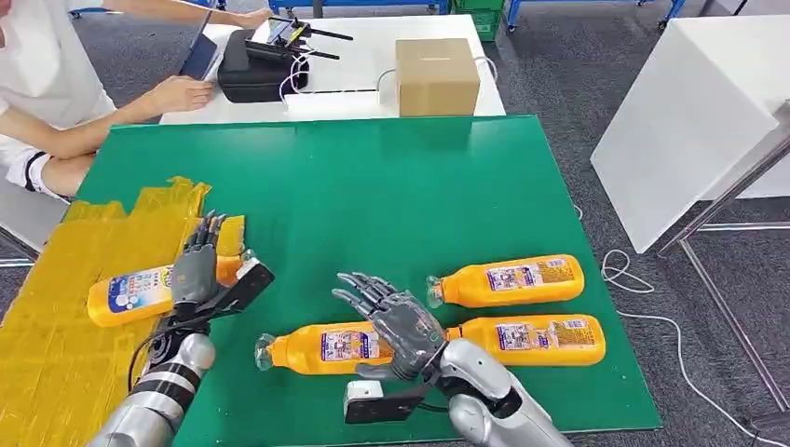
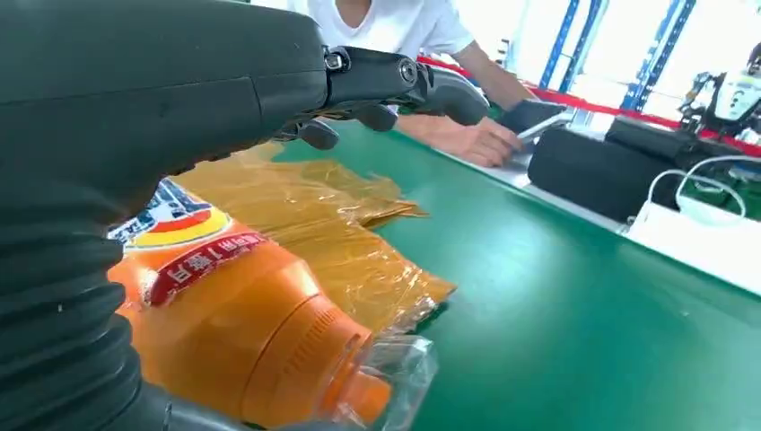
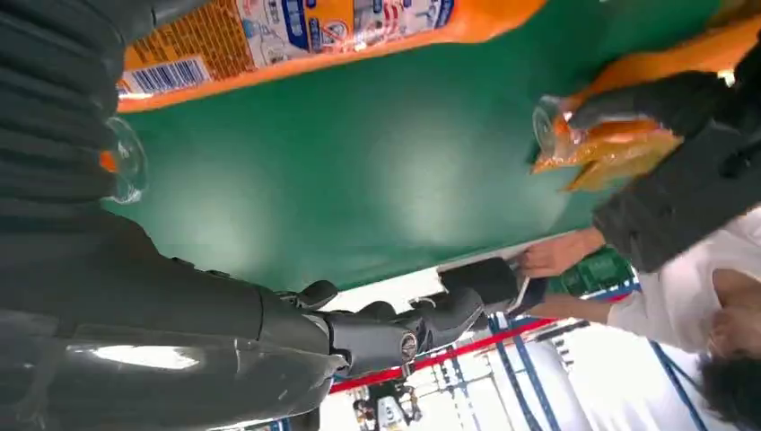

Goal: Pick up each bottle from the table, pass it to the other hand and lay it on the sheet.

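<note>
Head view: the bottle (image 1: 130,293) lies flat on the yellow sheet (image 1: 56,307) under the open left robot hand, while the right robot hand (image 1: 396,317) is spread wide.

Grey carpet floor (image 1: 559,84), white tables (image 1: 708,102).

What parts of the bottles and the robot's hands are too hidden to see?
- Left bottle, head view: middle covered by the left hand.
- Front bottle, head view: base behind the right hand.
- Bottle labels: print too small.
- Left wrist view: bottle cut off by the edge.
</note>
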{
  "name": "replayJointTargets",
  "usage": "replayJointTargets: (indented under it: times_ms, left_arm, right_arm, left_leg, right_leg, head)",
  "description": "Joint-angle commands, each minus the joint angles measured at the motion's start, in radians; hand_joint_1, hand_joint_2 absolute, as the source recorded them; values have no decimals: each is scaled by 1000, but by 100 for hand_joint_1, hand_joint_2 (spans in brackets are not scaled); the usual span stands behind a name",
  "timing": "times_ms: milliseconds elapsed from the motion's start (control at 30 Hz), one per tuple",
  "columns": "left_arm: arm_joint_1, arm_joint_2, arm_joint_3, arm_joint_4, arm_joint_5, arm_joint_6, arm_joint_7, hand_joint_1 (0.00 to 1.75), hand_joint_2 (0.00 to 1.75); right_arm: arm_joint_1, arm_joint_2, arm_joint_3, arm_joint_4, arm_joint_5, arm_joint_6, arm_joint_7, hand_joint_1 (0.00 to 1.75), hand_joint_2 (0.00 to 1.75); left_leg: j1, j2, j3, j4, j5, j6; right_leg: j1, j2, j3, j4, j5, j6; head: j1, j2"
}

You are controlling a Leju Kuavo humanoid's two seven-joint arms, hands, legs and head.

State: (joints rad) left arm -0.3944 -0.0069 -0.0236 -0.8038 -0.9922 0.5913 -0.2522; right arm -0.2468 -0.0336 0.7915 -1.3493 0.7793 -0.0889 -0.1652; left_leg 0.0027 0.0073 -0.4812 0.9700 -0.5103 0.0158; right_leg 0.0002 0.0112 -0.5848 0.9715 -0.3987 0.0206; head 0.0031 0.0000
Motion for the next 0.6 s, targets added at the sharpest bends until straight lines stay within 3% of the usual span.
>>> replayJointTargets:
  times_ms: [33, 600]
  left_arm:
    - [27, -17, -100, -174, 36, -54, 9, 0, 175]
    - [38, -34, -152, -226, 175, -115, -36, 0, 175]
  right_arm:
    - [-87, -31, 107, 178, 68, 13, 44, 0, 175]
    - [-168, 58, 143, 425, 166, 8, 121, 0, 175]
  left_leg:
    - [1, -1, 1, 0, 0, 0]
    - [0, -1, 1, -1, 0, 0]
  right_leg:
    - [1, -1, 2, -1, 0, 1]
    - [0, -1, 1, -1, 0, 0]
  head:
    - [0, 0]
    - [0, 0]
